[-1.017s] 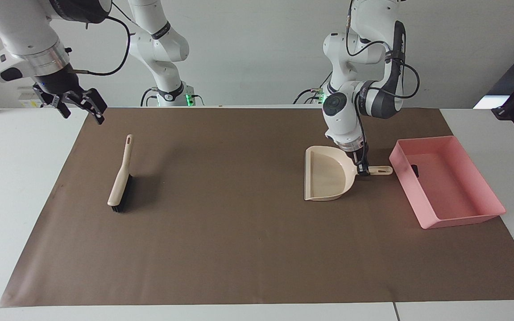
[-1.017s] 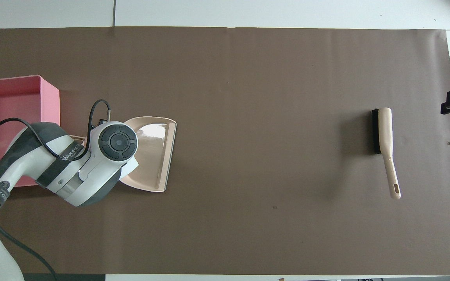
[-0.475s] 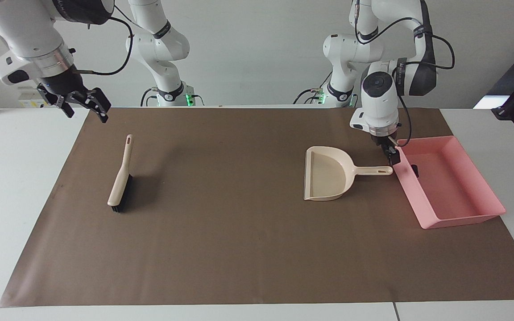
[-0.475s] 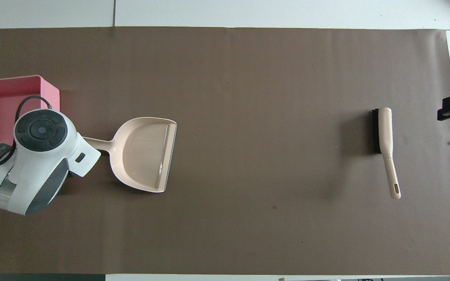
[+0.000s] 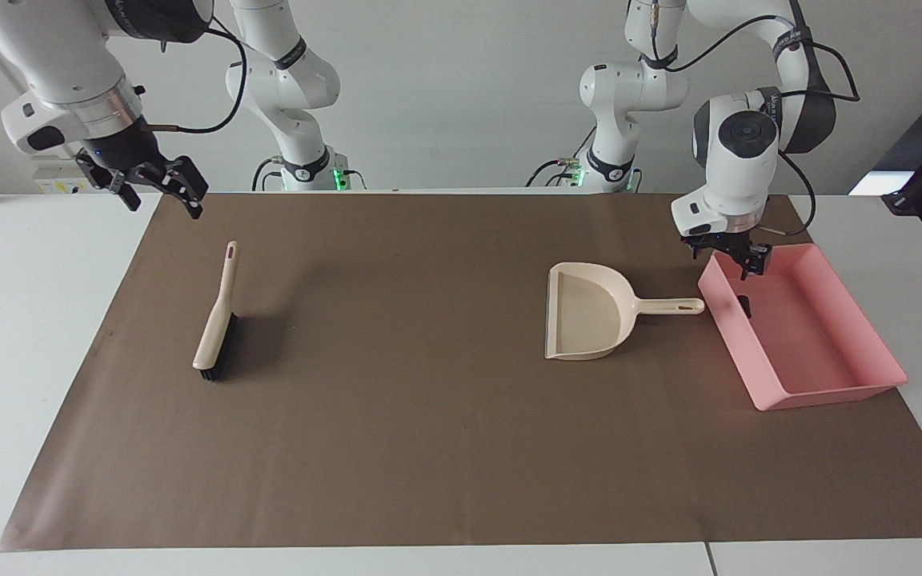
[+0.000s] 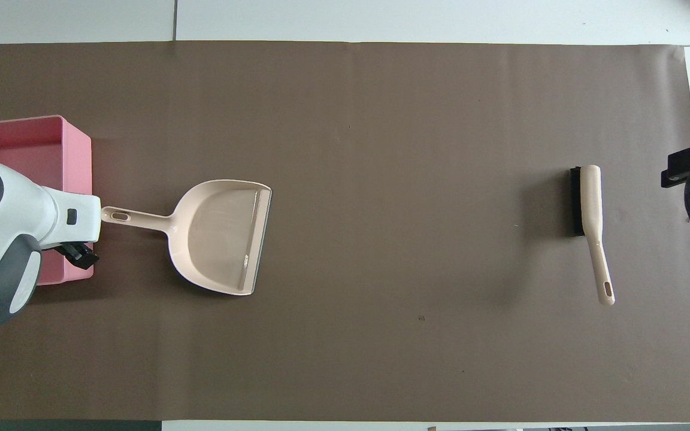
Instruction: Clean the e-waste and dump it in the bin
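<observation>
A small dark bit [image 5: 743,304] lies inside the pink bin [image 5: 829,384], close to the wall on the dustpan's side. It looks like the dark piece of e-waste. I cannot see the white piece anywhere. The brown mat [image 5: 429,448] shows no bits on it, so the cleaning job looks about done.

The bin sits at the left arm's end of the bench [image 5: 29,320]. The beige dustpan [image 5: 585,312] lies flat on the mat just beside it, and the tip of its handle almost reaches the bin's wall. That makes sense, because a pan kept that close only needs a short trip to tip things in. The pan looks empty.

The left tool [image 5: 737,258] hangs over the bin's edge, at the end closest to the robots. Its jaws are wide and hold nothing. It does not touch the dustpan.

The brush [image 5: 217,320] lies flat on the mat toward the right arm's end, well apart from the pan. The right tool [image 5: 158,186] waits up in the air over the mat's edge at that end, wide and empty too.

The facing view shows the dark bit in the bin. In the overhead view the left arm covers that spot, so the bit is hidden there. The overhead view shows the whole floor of the pan, bare and shiny, but only a dark edge of the right tool.
</observation>
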`<state>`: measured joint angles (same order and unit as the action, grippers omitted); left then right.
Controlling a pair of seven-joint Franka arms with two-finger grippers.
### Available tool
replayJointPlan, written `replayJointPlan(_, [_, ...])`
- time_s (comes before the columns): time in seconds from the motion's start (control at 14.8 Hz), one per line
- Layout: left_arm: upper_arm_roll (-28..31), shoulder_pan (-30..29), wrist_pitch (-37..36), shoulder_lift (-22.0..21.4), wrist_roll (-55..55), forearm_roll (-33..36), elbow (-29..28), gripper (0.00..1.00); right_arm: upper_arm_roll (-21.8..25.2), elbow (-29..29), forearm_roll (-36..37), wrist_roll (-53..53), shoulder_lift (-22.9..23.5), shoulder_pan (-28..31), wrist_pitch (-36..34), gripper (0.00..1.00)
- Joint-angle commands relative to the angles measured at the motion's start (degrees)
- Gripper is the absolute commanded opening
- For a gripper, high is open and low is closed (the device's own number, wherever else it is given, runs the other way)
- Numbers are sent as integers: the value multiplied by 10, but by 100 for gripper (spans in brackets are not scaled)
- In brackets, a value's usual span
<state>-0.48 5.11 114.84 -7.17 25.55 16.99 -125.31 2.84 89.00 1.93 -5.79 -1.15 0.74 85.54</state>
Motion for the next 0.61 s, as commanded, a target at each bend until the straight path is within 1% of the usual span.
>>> replayJointPlan(0.0, [-3,-16,0,16,-136,-68,46,98,7,14,4,10,-14,-5,-2,99])
replayJointPlan(0.14, [-3,-16,-1,36,-204,-85,97,98,7,11,4,24,-14,-7,-12,99])
replayJointPlan(0.2, [-3,-16,-7,48,-224,-109,129,98,9,11,4,24,-13,-17,-13,99])
replayJointPlan(0.41, [-2,-33,-50,61,-233,-149,206,98,13,12,4,21,-14,-25,-11,99])
replayJointPlan(0.54, [-2,-34,-99,77,-233,-161,272,98,13,13,4,23,-14,-19,-13,99])
